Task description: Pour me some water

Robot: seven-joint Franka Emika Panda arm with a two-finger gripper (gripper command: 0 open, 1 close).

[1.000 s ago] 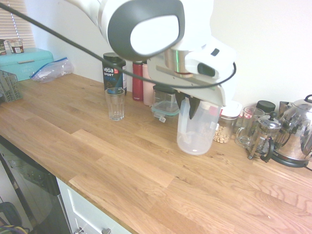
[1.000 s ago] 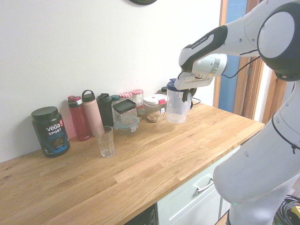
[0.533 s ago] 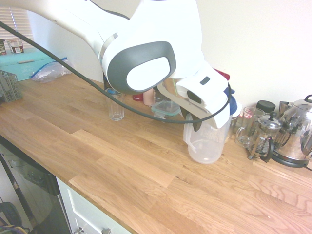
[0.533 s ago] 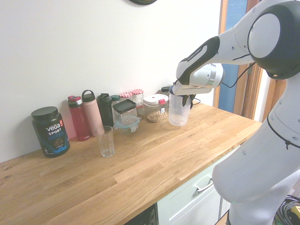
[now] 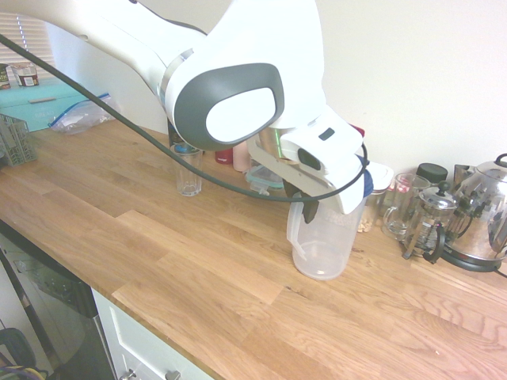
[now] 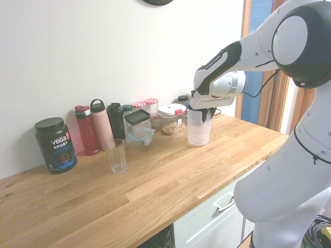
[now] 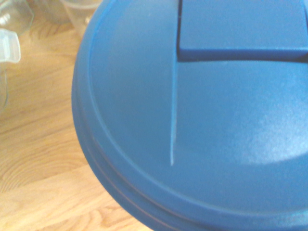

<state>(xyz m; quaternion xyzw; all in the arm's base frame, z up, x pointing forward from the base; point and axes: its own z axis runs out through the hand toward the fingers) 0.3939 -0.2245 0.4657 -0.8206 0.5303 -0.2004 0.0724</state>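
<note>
- The gripper (image 6: 206, 110) has its jaws pinched tight at the top of a clear plastic pitcher (image 5: 323, 241) with a blue lid (image 7: 202, 120).
- The pitcher stands upright with its base on or just above the wooden counter (image 5: 198, 253); contact cannot be told.
- The drinking glass (image 6: 116, 155) stands empty well apart from the pitcher, further along the counter.
- Behind the glass, along the wall: a black Vega Sport tub (image 6: 56, 144), a red bottle (image 6: 87, 130), a pink bottle (image 6: 102, 124) and a dark bottle (image 6: 116, 120).
- Between glass and pitcher sit a lidded glass container (image 6: 138, 126) and a jar of nuts (image 6: 171, 119).
- Beyond the pitcher: a French press (image 5: 428, 224) and a kettle (image 5: 481, 214).
</note>
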